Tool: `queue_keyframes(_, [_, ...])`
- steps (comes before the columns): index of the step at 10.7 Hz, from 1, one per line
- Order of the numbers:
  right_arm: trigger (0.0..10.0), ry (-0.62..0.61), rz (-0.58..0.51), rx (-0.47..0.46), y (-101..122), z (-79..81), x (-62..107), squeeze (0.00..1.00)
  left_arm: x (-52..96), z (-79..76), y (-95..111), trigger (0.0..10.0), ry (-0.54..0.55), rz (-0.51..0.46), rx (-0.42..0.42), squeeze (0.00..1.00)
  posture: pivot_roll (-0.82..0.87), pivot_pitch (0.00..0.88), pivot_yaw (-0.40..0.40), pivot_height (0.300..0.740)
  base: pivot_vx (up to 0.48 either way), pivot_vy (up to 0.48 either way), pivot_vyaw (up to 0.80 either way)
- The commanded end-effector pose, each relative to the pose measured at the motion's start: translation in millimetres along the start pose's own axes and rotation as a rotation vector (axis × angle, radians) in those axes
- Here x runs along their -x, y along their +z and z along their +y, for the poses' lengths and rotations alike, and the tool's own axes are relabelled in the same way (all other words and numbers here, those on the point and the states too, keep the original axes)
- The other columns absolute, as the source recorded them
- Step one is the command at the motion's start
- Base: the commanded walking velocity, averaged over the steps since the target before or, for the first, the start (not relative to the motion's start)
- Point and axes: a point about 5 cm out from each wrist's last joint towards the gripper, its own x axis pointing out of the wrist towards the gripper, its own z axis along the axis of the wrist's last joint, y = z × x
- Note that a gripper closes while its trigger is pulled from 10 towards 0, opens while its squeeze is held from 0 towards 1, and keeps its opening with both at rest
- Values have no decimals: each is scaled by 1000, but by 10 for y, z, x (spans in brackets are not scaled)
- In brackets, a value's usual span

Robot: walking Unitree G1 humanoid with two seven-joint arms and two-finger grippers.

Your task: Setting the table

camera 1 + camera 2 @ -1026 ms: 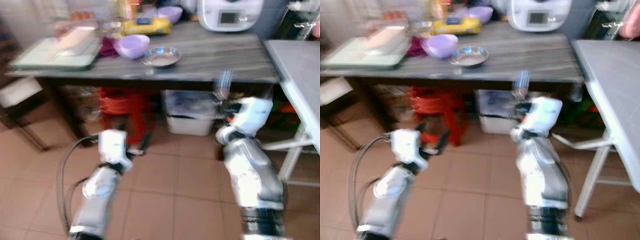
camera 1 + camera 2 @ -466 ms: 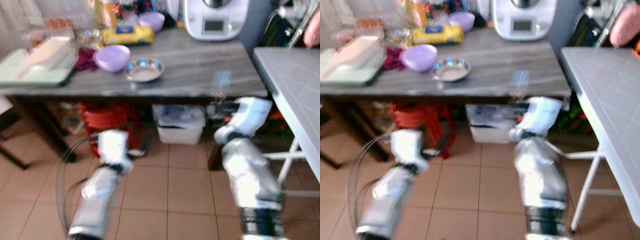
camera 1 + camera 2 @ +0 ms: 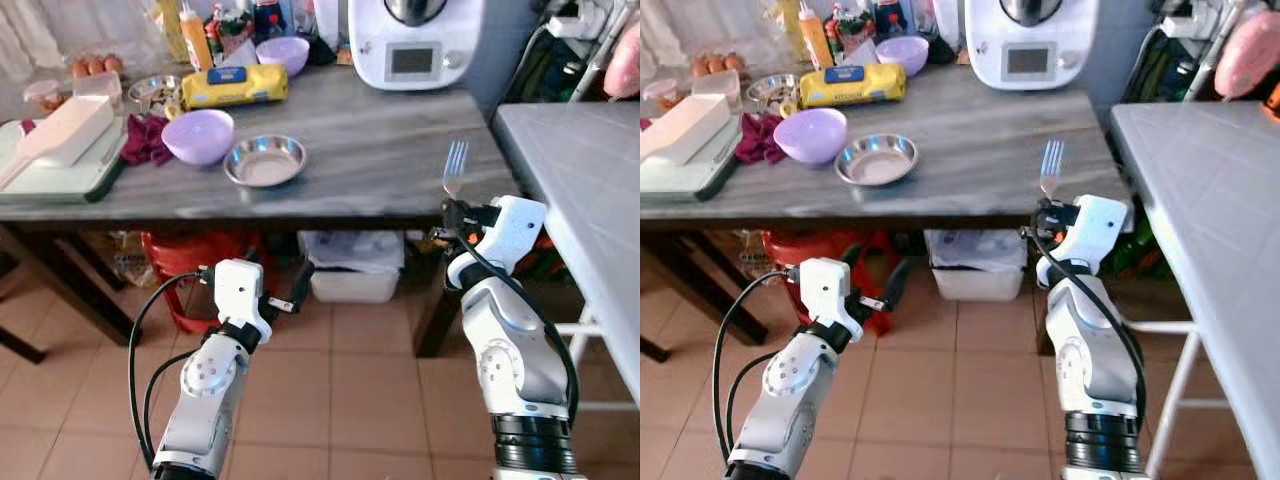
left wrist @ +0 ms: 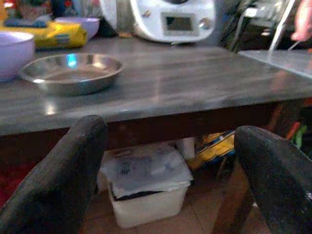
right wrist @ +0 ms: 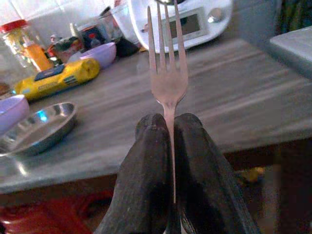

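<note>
A fork [image 5: 167,80] was held up near the desk [image 3: 380,150].
It was pinched thinly by the right gripper [image 5: 168,146]; it could be dropped if bumped. The left gripper's [image 4: 165,161] fingers were apart.

I am facing a long grey wood-grain table [image 3: 400,150] on dark legs, standing on terracotta floor tiles [image 3: 340,400]. A pale grey tabletop [image 3: 590,190] is jutting in at my right. Even light is falling across everything.

Two silver arms, white wrist housings, black cables, black-fingered right claw [image 5: 168,195].
</note>
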Motion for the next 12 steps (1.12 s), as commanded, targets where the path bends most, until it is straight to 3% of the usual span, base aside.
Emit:
queue_keyframes(1, [10000,27,3,-6,-8,88,-9,0,27,68,-1,10000,14,9,-15,0,-55,134,68,740,307,0,0])
queue_keyframes(10, [10000,24,6,-5,-25,72,-24,0,18,72,-12,10000,17,19,-10,0,-52,129,67,740,305,0,0])
queue_keyframes(12, [10000,26,4,-5,-22,81,-21,0,12,66,-8,10000,30,22,12,0,-51,127,66,740,0,0,0])
